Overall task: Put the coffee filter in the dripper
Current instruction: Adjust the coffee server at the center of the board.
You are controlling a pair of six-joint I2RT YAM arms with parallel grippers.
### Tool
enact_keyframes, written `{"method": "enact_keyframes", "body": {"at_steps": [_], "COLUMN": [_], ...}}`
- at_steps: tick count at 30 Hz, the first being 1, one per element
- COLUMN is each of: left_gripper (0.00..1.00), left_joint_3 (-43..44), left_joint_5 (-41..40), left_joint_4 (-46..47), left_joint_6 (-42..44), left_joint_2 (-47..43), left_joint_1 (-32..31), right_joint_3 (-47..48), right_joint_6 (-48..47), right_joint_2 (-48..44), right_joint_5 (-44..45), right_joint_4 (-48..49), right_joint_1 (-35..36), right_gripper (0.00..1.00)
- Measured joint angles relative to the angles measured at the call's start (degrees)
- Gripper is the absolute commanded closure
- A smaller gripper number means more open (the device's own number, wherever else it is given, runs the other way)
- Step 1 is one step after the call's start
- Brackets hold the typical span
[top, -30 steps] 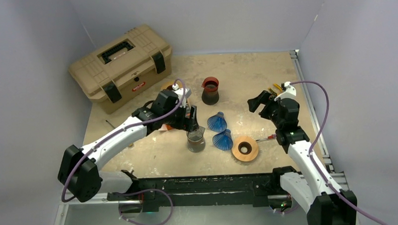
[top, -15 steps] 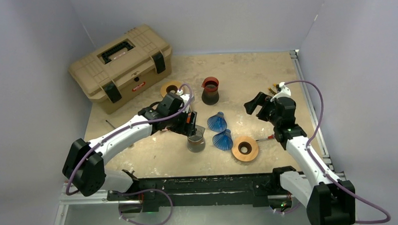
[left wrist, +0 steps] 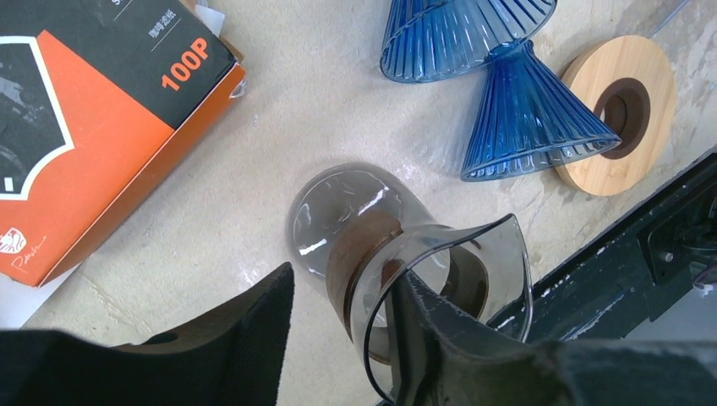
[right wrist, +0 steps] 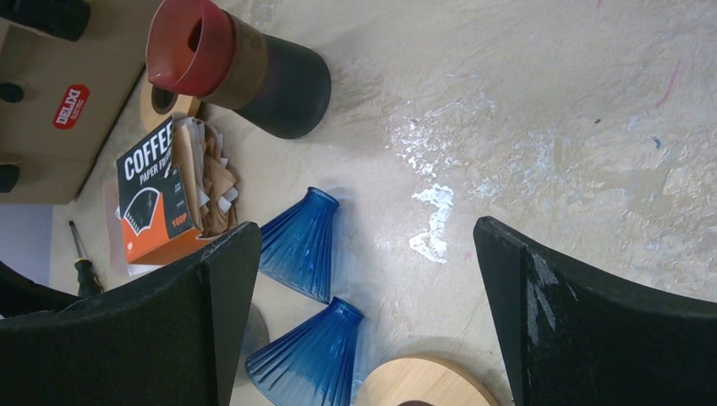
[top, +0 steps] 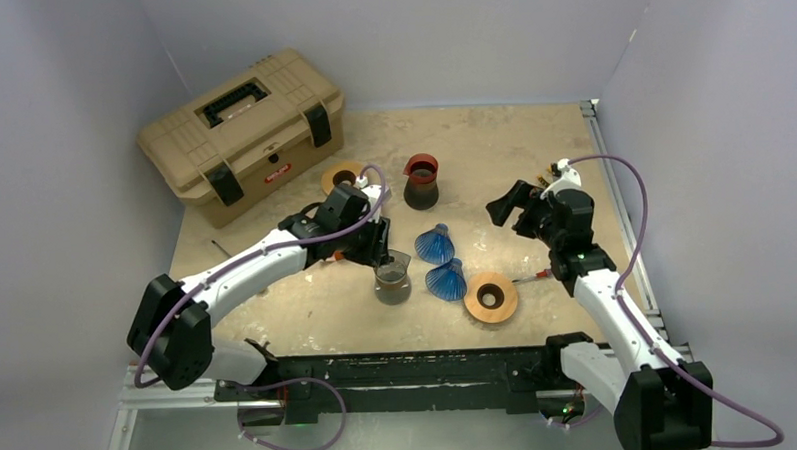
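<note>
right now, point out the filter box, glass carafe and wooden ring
coffee filter box [right wrist: 145, 196], right wrist view, black printed face
glass carafe [left wrist: 338, 205], left wrist view, rounded body
wooden ring [top: 474, 305], top view, rim

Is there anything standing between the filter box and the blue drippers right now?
Yes: the glass carafe stands between the box and the drippers, with the left gripper closing at its rim.

Bare table [top: 492, 142] ahead of right gripper [top: 507, 205]; blue drippers [top: 437, 246], glass carafe [top: 391, 281] crowd centre; toolbox [top: 241, 135] far left
</note>
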Motion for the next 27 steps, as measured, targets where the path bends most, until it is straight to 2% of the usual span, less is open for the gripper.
{"method": "enact_keyframes", "body": {"at_steps": [8, 15, 23, 27], "left_gripper": [0.83, 0.94, 0.94, 0.82], "left_joint_3": [0.5, 1.4, 3.9, 4.5], "left_joint_5": [0.3, -0.5, -4.2, -6.0], "left_joint_4": [2.1, 3.4, 4.2, 4.0], "left_joint_6": [-0.8, -1.4, -2.5, -2.5], "left_joint_2": [4.5, 5.3, 7.8, 8.2], "left_joint_1": [-0.2, -0.3, -0.3, -0.3], "right_joint_3": [0.1, 0.1, 0.1, 0.1], "right_joint_6": [-1.1, -1.6, -2.1, -2.2], "right_joint_2": [2.1, 3.1, 4.2, 4.2], "right_joint_5": [-2.1, -4.3, -4.5, -4.5], "right_joint_4": [0.2, 0.2, 0.4, 0.3], "right_joint_1": [0.0, 0.0, 0.0, 0.0], "right_gripper": [0.01, 0.01, 0.01, 0.01]}}
